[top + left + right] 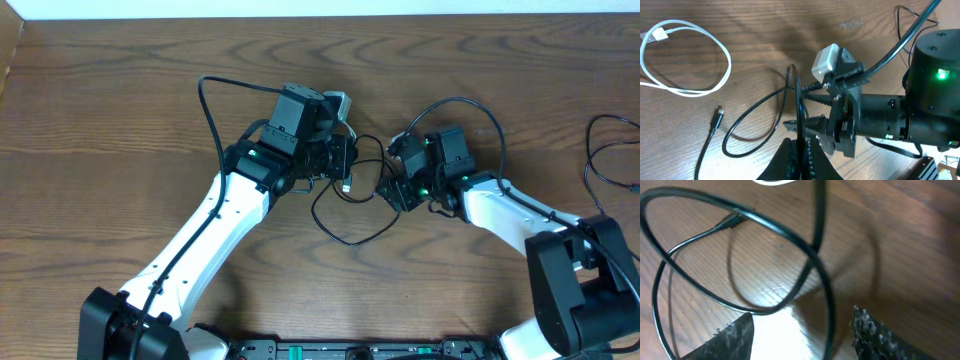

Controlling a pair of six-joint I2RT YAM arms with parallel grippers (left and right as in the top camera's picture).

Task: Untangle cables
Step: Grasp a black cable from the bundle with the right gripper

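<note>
Overhead: left gripper (345,165) and right gripper (388,185) nose to nose at ctr of brown wood-grain table (120,120), thin black cable (352,242) looping on the wood btwn and just below them.

Left wrist: left gripper (800,142) pinched tight on the thin black cable, loose plug end lying at left; thin white cable (728,64) in a single loop on the wood, top left, apart from the black.

Right wrist: right gripper (802,314) spread wide, gripping nothing, black cable crossing btwn its fingers.
</note>
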